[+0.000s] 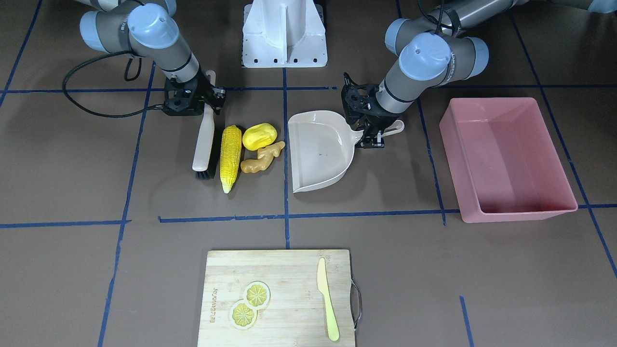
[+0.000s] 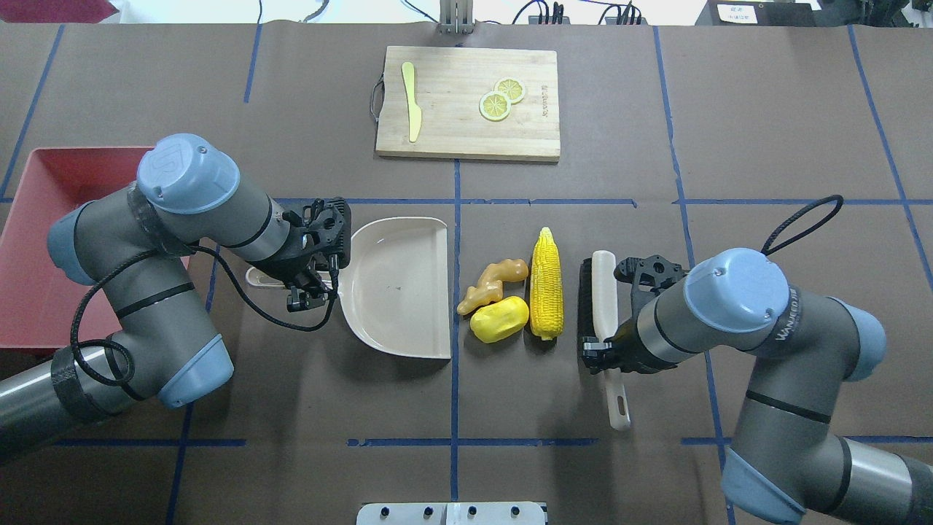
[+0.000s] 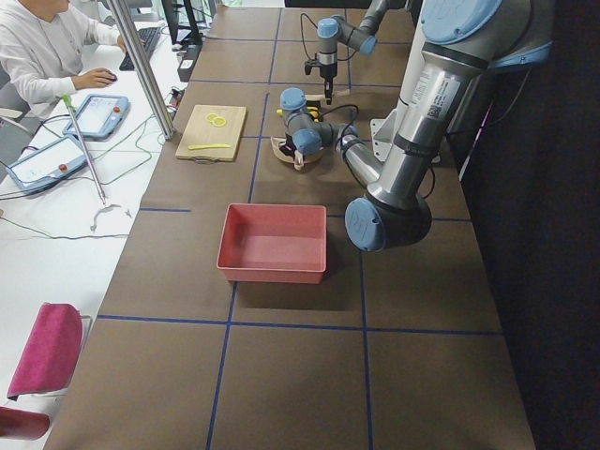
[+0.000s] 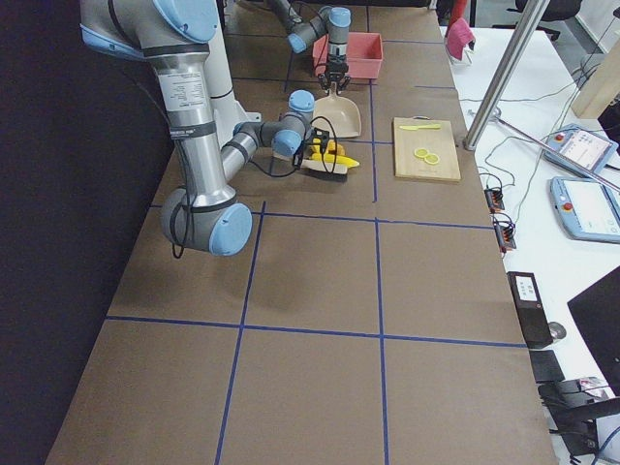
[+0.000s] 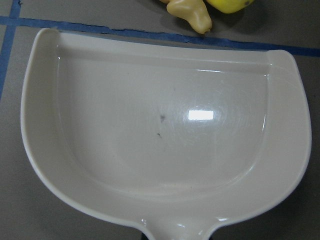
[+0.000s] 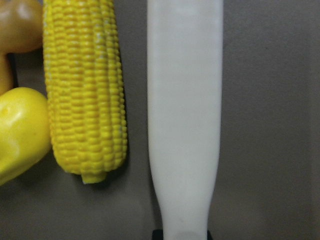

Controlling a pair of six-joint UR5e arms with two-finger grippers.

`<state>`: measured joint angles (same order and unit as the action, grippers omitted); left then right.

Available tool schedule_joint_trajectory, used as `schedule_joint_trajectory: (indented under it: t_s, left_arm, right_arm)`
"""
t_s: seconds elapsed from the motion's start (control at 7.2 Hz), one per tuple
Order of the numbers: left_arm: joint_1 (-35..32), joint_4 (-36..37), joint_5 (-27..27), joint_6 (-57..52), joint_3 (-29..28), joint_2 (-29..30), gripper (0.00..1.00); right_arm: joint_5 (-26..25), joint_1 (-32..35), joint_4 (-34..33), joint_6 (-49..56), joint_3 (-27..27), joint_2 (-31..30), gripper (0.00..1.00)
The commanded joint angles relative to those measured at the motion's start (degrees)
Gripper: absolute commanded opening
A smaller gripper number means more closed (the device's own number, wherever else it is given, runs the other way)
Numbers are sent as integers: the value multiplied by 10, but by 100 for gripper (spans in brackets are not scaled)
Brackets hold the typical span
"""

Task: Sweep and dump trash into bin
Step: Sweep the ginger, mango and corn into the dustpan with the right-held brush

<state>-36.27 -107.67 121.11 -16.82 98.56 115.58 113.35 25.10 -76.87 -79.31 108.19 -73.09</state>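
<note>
With the right claw clenched on the brush and the left claw grasping the dustpan, the trash between them may roll past the dustpan if swept askew.

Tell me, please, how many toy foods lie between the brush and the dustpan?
3: the corn cob next to the brush, the ginger root nearer the dustpan, and the yellow lump beside the ginger root. None appears hidden.

Three trash toys, apparently two lemon slices, one bin.
</note>
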Motion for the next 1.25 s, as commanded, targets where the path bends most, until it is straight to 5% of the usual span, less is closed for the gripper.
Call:
schedule_joint_trajectory:
  t_s: [0.0,1.11]
  left_arm:
    - [1,0,0,0,0,0,0]
    - [14,1,-1,0,0,-1,0]
  right_arm:
    - [-2,-5,-3,-1,-11,23,0]
    - [-17,-18,-4,1,-75,107,0]
